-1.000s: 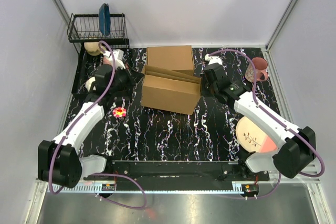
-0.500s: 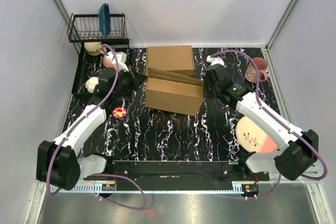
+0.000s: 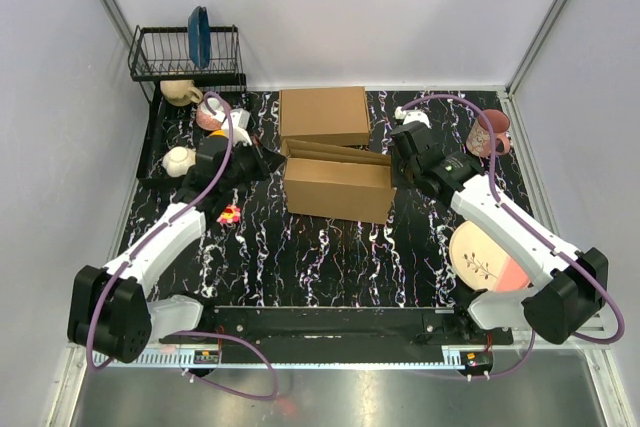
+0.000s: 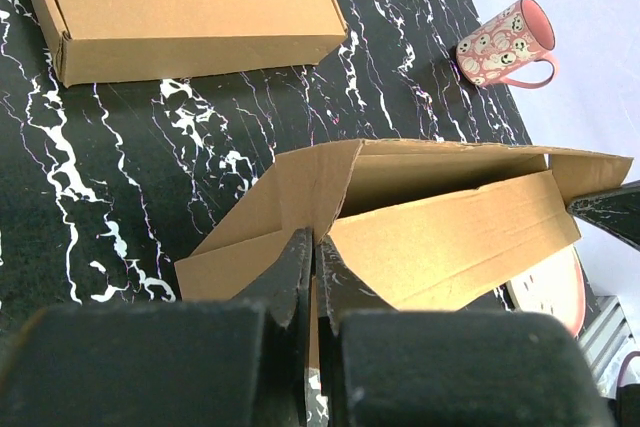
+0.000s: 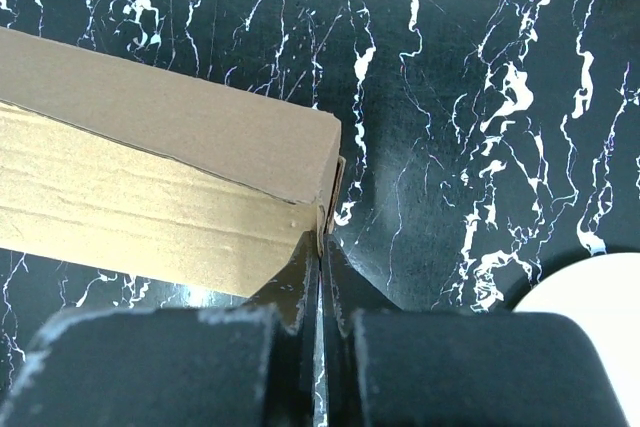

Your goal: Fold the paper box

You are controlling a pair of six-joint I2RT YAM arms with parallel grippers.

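Note:
The paper box (image 3: 337, 189) is a brown cardboard sheet, partly folded, held up above the black marbled table at the centre. Its front panel is raised and the long flaps behind it are open. My left gripper (image 3: 268, 160) is at the box's left end, and in the left wrist view this gripper (image 4: 314, 247) is shut on a side flap of the paper box (image 4: 440, 232). My right gripper (image 3: 397, 169) is at the right end. In the right wrist view it (image 5: 321, 242) is shut on the corner edge of the paper box (image 5: 160, 187).
A neatly formed flat brown box (image 3: 323, 114) lies just behind. A pink mug (image 3: 493, 133) and a plate (image 3: 487, 259) are on the right. On the left stand a dish rack (image 3: 185, 57), a few cups (image 3: 178, 160) and a small red flower toy (image 3: 229, 214).
Both grippers have moved to the right with the paper box held between them. The box now sits further right, and its raised front panel looks shallower.

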